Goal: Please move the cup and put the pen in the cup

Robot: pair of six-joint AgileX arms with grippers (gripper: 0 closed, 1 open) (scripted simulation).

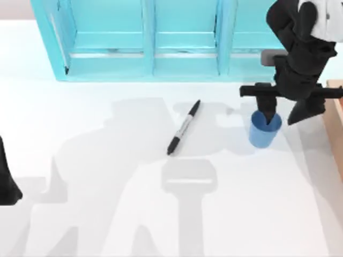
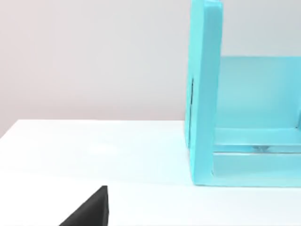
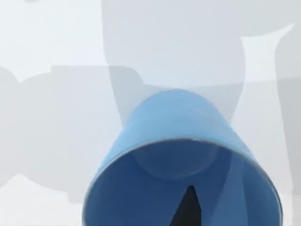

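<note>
The right arm reaches in from the far right corner of the table, its wrist bent downward. The right gripper [image 1: 280, 113] points down with its fingers spread, one fingertip [image 3: 188, 209] inside the cup [image 1: 264, 130], the other outside its rim. The left arm sits parked low at the table's left edge, its gripper [image 1: 8, 190] idle.

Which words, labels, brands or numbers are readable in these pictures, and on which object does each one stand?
No text can be read.
The pen: its grey barrel carries dark marks, too small and blurred to read.
The cup, the turquoise shelf and the table: plain, without any writing.
</note>
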